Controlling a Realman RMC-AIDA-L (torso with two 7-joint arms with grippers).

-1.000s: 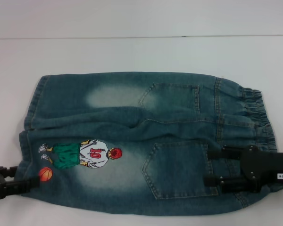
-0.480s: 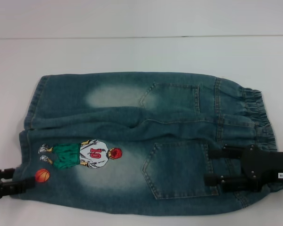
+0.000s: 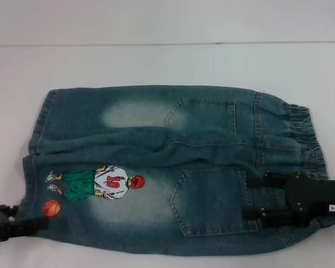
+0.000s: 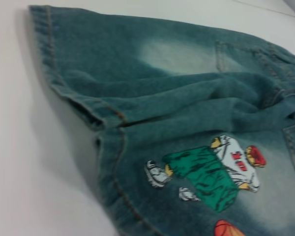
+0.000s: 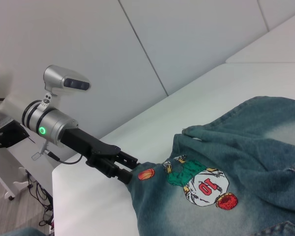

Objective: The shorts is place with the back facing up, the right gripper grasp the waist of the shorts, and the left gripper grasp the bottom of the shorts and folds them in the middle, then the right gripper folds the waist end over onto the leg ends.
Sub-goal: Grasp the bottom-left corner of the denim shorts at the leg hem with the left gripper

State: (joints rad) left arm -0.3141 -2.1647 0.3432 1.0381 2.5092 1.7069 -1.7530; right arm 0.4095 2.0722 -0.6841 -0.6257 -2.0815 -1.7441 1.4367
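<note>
The denim shorts (image 3: 156, 167) lie flat on the white table with both back pockets up. The ruffled waist (image 3: 304, 139) is to the right and the leg ends (image 3: 39, 123) to the left. The number 10 player print (image 3: 100, 183) is on the nearer leg. My right gripper (image 3: 247, 196) is held open above the nearer pocket beside the waist, fingers spread. My left gripper (image 3: 32, 216) is at the near corner of the leg hem. In the right wrist view the left gripper (image 5: 130, 169) has its fingers wide apart at the hem edge. The left wrist view shows the leg hems (image 4: 88, 113) close up.
The white table (image 3: 167, 61) extends behind the shorts to a seam at the back wall. In the right wrist view the table edge (image 5: 59, 172) drops off beyond the left arm, with a white stand (image 5: 5, 172) and cables on the floor there.
My left gripper has slid slightly nearer along the leg hem's corner, and the fabric there shifted a little. The right gripper has not moved.
</note>
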